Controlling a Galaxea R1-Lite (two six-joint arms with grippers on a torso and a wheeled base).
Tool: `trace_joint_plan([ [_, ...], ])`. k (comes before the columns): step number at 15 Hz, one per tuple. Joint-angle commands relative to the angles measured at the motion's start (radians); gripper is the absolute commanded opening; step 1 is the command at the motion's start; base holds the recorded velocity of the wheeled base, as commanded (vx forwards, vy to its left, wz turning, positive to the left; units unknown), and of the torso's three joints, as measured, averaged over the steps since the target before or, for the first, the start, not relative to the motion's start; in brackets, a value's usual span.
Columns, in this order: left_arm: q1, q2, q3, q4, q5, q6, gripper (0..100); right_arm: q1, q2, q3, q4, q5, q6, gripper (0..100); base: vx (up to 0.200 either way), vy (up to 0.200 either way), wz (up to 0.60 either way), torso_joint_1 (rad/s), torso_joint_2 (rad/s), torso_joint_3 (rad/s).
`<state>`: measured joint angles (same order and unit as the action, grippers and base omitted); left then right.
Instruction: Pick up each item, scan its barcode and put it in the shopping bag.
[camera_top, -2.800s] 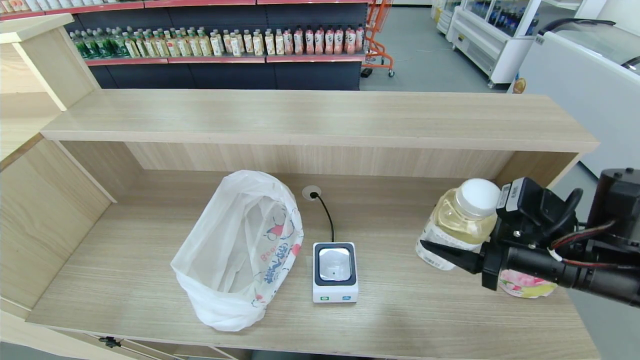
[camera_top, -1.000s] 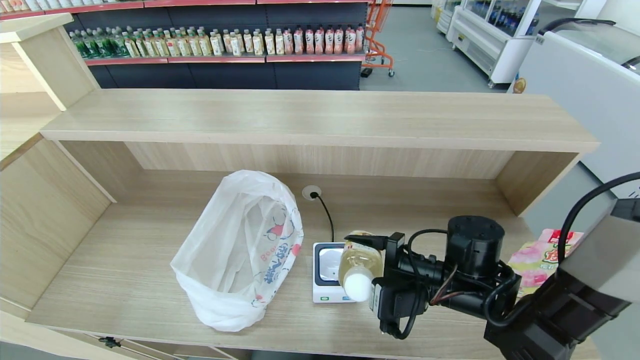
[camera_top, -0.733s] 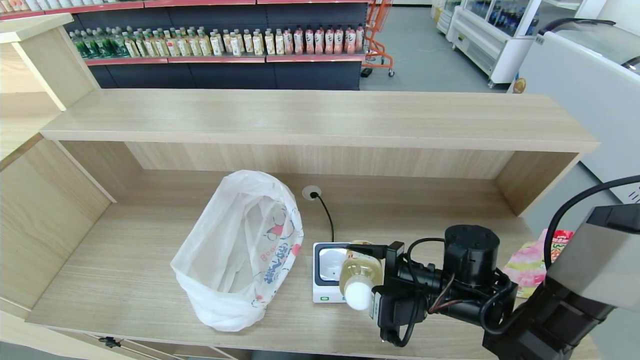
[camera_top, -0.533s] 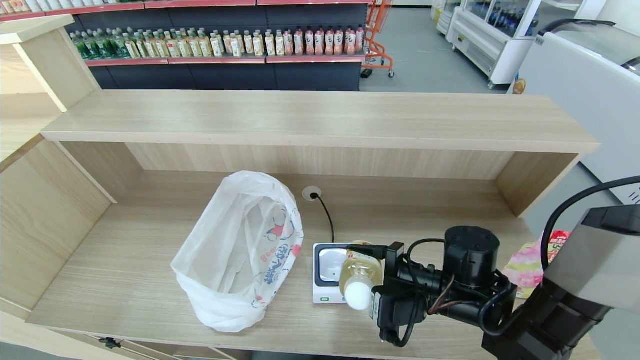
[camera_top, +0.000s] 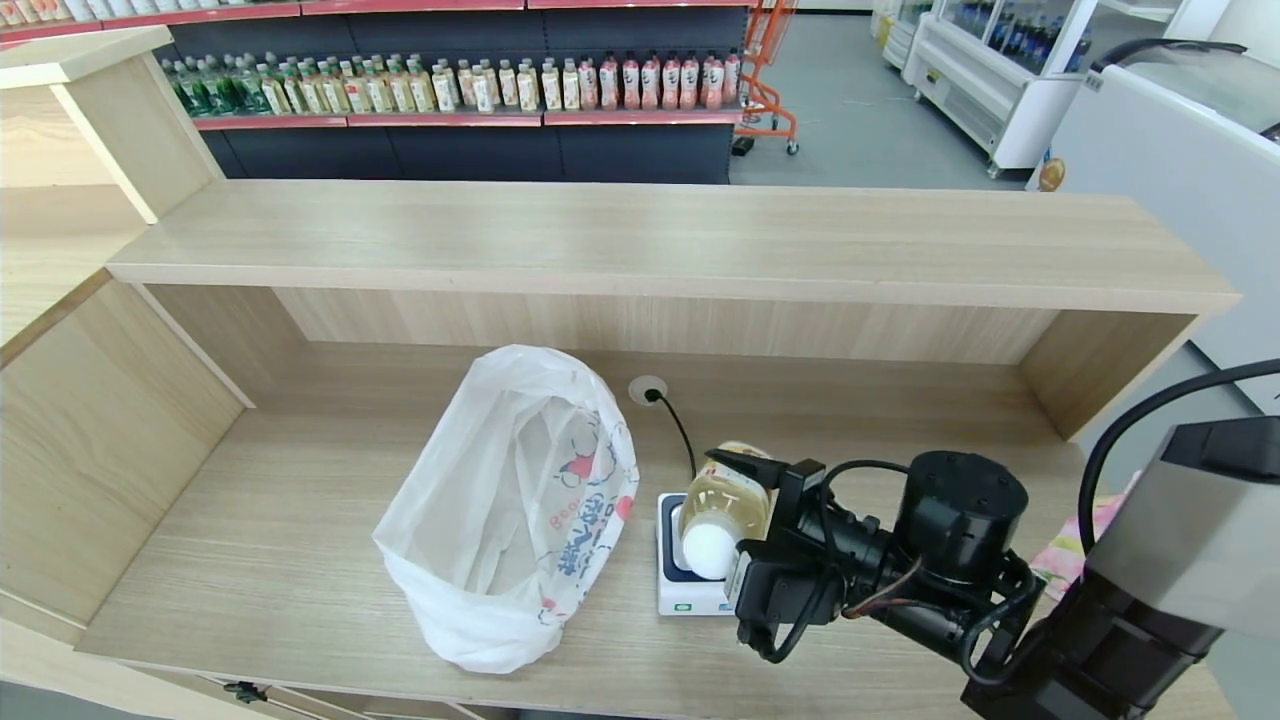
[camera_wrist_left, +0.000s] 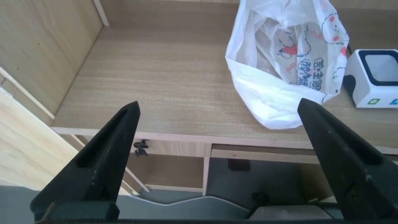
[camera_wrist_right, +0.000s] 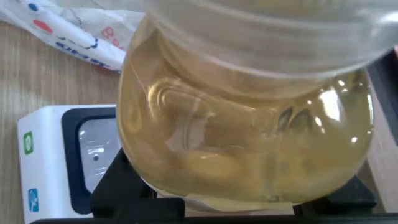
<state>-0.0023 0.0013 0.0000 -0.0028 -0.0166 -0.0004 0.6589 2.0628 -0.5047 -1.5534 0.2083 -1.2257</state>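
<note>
One bottle (camera_top: 716, 497) pinched in right gripper (camera_top: 738, 505) just above scanner (camera_top: 690, 600), beside shopping bag (camera_top: 500, 520); left gripper (camera_wrist_left: 219, 107) spread wide open.

We count one shopping bag (camera_top: 510, 510), lying at nine o'clock of the one scanner (camera_top: 690, 597), and one cable (camera_top: 680, 430) running from the scanner toward twelve o'clock. There is one bottle (camera_top: 712, 520), with yellowish liquid and a white cap, and one pink packet (camera_top: 1075, 550) at three o'clock, partly hidden. We count two grippers: the left gripper (camera_wrist_left: 218, 104) and the right gripper (camera_top: 745, 490). On the far shelf (camera_top: 450, 120) at twelve o'clock stands one row of drinks (camera_top: 450, 88), too small for us to count.
</note>
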Motion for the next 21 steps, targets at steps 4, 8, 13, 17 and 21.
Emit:
trace_joint_plan([
  [4, -0.001, 0.000, 0.000, 0.000, 0.000, 0.000, 100, 0.028, 0.014, 0.029, -0.017, -0.110, 0.005, 0, 0.000, 0.000, 0.00, 0.000, 0.00, 0.000],
  [8, -0.001, 0.000, 0.000, 0.000, 0.000, -0.001, 100, 0.034, 0.014, 0.029, -0.017, -0.106, 0.014, 0, 0.000, 0.000, 0.00, 0.000, 0.00, 0.000],
  [13, -0.001, 0.000, 0.000, 0.000, 0.000, -0.004, 100, 0.051, 0.014, 0.031, -0.017, -0.102, 0.029, 0, 0.000, 0.040, 0.00, 0.000, 0.00, 0.001],
  [17, -0.001, 0.000, 0.000, 0.000, 0.000, -0.004, 100, 0.054, 0.013, 0.029, -0.017, -0.102, 0.031, 0, 0.000, 0.050, 0.00, -0.001, 0.00, -0.001],
  [21, -0.001, 0.000, 0.000, 0.000, 0.001, -0.003, 100, 0.054, 0.014, 0.029, -0.017, -0.104, 0.029, 0, 0.000, 0.000, 0.00, 0.000, 0.00, 0.000],
])
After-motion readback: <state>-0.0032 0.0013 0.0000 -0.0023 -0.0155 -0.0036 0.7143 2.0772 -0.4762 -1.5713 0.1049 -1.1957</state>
